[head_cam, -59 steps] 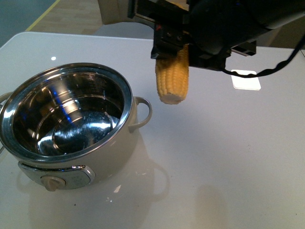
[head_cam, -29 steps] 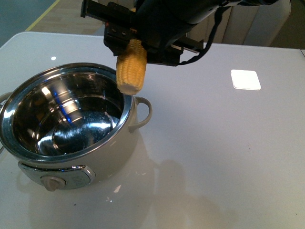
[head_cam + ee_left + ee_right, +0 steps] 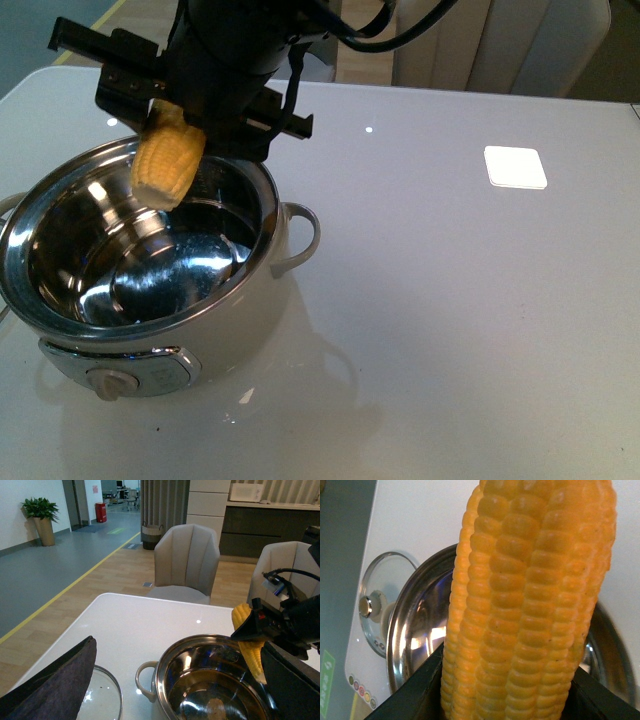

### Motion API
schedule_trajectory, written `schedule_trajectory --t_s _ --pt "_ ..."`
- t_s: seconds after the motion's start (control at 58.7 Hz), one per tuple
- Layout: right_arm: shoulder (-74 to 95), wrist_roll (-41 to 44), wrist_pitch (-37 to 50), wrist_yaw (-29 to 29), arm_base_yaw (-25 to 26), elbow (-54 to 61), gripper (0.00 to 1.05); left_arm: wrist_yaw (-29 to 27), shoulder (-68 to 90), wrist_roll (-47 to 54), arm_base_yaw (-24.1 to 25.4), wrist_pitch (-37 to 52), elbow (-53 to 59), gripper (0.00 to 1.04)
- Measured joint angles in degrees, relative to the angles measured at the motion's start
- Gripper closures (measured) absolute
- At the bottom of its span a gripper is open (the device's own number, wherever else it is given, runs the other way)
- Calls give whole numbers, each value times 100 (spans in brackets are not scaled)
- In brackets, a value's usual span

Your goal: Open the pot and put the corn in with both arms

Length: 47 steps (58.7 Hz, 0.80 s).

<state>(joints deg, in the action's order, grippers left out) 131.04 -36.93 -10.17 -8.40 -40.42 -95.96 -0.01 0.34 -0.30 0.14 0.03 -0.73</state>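
The cream pot point(image 3: 245, 315) stands open at the table's front left, its steel inside empty. My right gripper point(image 3: 182, 122) is shut on the yellow corn point(image 3: 167, 160) and holds it upright, hanging above the pot's far rim point(image 3: 268, 200). In the right wrist view the corn point(image 3: 530, 605) fills the picture between black fingers point(image 3: 415, 697), with the pot's rim point(image 3: 400, 630) below. My left gripper point(image 3: 177, 647) is open and empty, raised beside the pot point(image 3: 162, 680), looking across it at the corn point(image 3: 249, 642).
The glass lid point(image 3: 105, 697) lies flat on the table beside the pot; it also shows in the right wrist view point(image 3: 387, 580). A white square patch point(image 3: 516, 166) lies on the table at the right. Beige chairs point(image 3: 186, 560) stand behind the table.
My right gripper has carried the corn leftward, from beside the pot's right handle to above the pot's opening. The pot has not moved.
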Motion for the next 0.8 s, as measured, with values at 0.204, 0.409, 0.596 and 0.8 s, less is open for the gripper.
schedule_trajectory --t_s 0.204,0.409,0.596,0.8 --pt "269 15 -149 48 -122 -39 55 0 0 0 0 -2 0 7" --pt "361 76 -260 140 -129 -24 55 0 0 0 0 -2 0 7" --pt "431 114 -341 168 -157 -22 55 0 0 0 0 -2 0 7" --pt "446 116 -354 160 -184 -26 35 0 0 0 0 -2 0 7"
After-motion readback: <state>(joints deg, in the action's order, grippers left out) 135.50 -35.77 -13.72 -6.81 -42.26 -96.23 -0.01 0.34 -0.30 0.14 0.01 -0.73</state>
